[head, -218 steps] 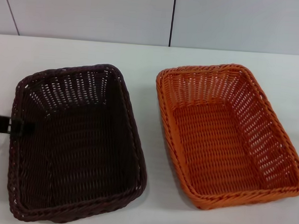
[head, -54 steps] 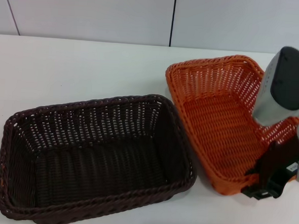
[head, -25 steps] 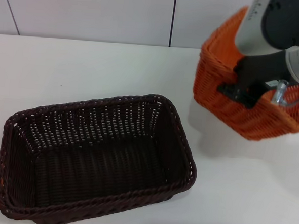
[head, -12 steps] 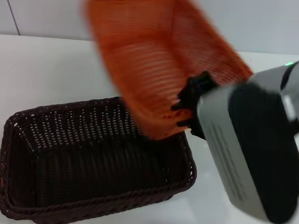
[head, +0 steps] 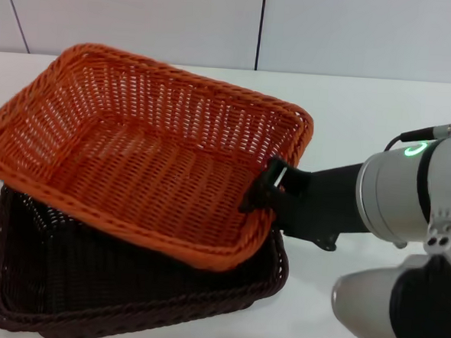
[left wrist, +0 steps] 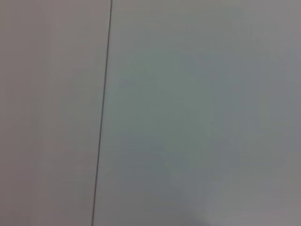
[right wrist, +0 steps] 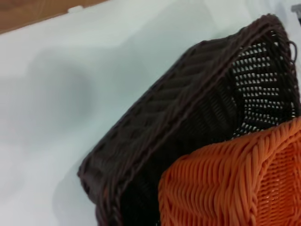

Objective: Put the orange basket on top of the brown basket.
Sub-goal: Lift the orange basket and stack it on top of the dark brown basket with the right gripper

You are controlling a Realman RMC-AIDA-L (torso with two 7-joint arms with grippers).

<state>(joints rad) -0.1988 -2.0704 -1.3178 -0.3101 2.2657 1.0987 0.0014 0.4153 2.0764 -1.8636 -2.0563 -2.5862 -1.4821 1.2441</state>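
Observation:
The orange basket [head: 134,156] is held tilted over the brown basket [head: 125,301], its far left side raised and its near right corner low inside the brown one. My right gripper [head: 266,191] is shut on the orange basket's right rim. The right wrist view shows the brown basket's corner [right wrist: 188,117] with the orange basket [right wrist: 225,188] over it. My left gripper is out of view; its wrist view shows only a plain wall.
The white table [head: 351,115] stretches behind and to the right of the baskets. A grey wall with a dark seam [head: 260,25] stands at the back. My right arm [head: 408,195] reaches in from the right.
My right gripper has carried the orange basket up and left, from the table to lying tilted over the brown basket. The brown basket has been turned, its long side now running left to right.

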